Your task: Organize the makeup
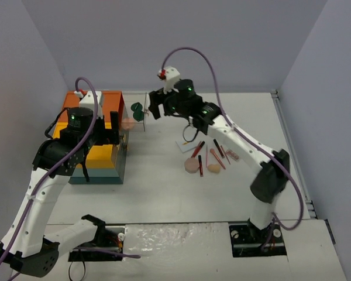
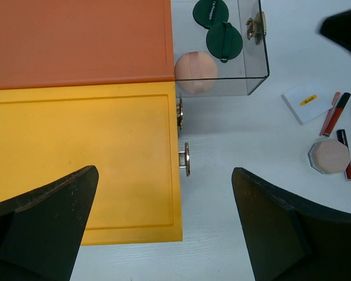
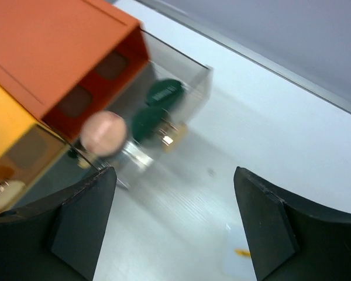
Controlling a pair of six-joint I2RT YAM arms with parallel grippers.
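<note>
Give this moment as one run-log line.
left gripper: open, above yellow lid edge | right gripper: open, near clear drawer | drawer: pink puff, two green puffs | table: card, pencils, palette

Left claw (image 2: 165,172) spread over yellow box top (image 2: 82,134); pink puff (image 2: 195,71), green pieces (image 2: 224,41) inside clear drawer (image 2: 245,83).

the box (image 2: 76,35) is topped in orange and yellow, and its sides are teal. the drawer (image 2: 254,76) is clear, with a gold-toned clasp (image 2: 257,24). the pieces (image 2: 224,40) in it are dark green and the puff (image 2: 195,72) is pale pink. the card (image 2: 304,102) is white, marked with a small yellow stripe. the palette (image 2: 329,156) is pinkish beige. the pencils (image 2: 337,112) are coloured red, black and pink. the sponge (image 1: 213,168) is peach. the table (image 2: 222,193) is white, faintly grained.
</note>
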